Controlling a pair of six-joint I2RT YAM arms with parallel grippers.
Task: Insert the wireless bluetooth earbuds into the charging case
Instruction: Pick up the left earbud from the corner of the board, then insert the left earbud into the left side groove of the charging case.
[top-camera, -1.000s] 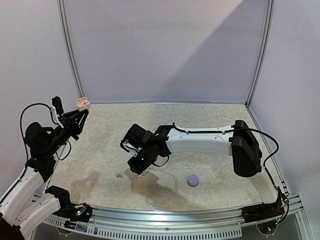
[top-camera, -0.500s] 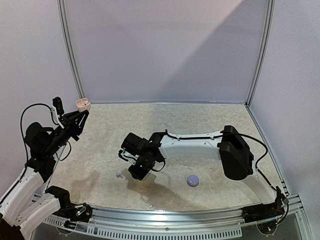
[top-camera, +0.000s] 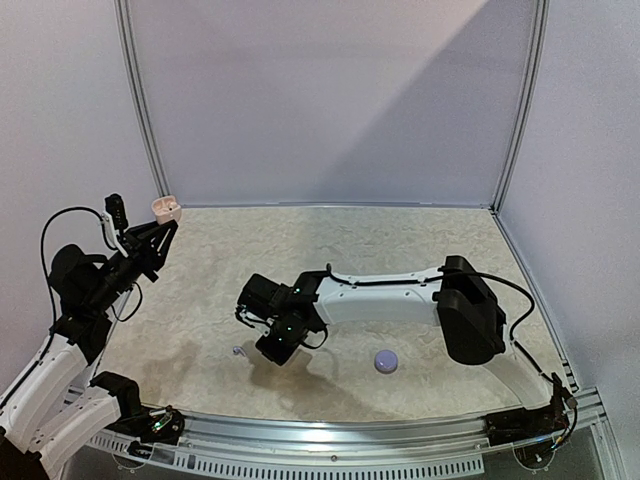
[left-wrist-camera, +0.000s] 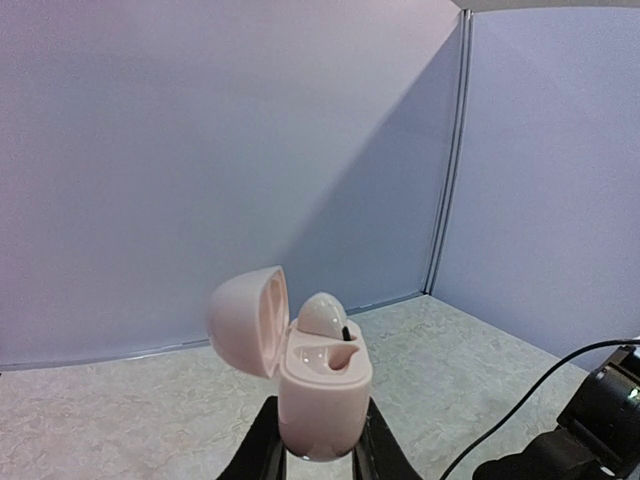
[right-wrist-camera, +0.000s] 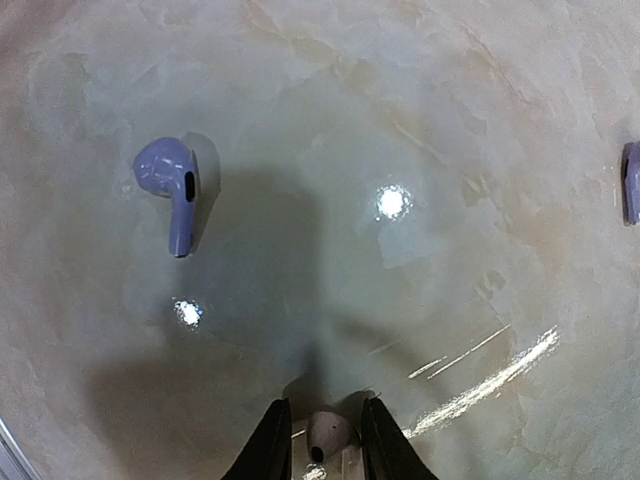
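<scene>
My left gripper (top-camera: 160, 226) is raised at the far left, shut on the base of a pale pinkish charging case (top-camera: 164, 207). In the left wrist view the case (left-wrist-camera: 322, 395) stands upright with its lid open. One whitish earbud (left-wrist-camera: 323, 316) sits in its far socket; the near socket is bare. My right gripper (top-camera: 268, 351) hovers low over the table, closing on a small whitish earbud (right-wrist-camera: 328, 437). A lavender earbud (right-wrist-camera: 172, 190) lies loose on the table to its left; it also shows in the top view (top-camera: 238, 351).
A round lavender pebble-like thing (top-camera: 385, 361) lies on the table right of my right gripper, seen in the top view. The right arm's cable (left-wrist-camera: 540, 390) shows low right. Enclosure walls stand at the back and sides.
My right gripper has moved down to the whitish earbud. The left arm and the case have stayed put.
</scene>
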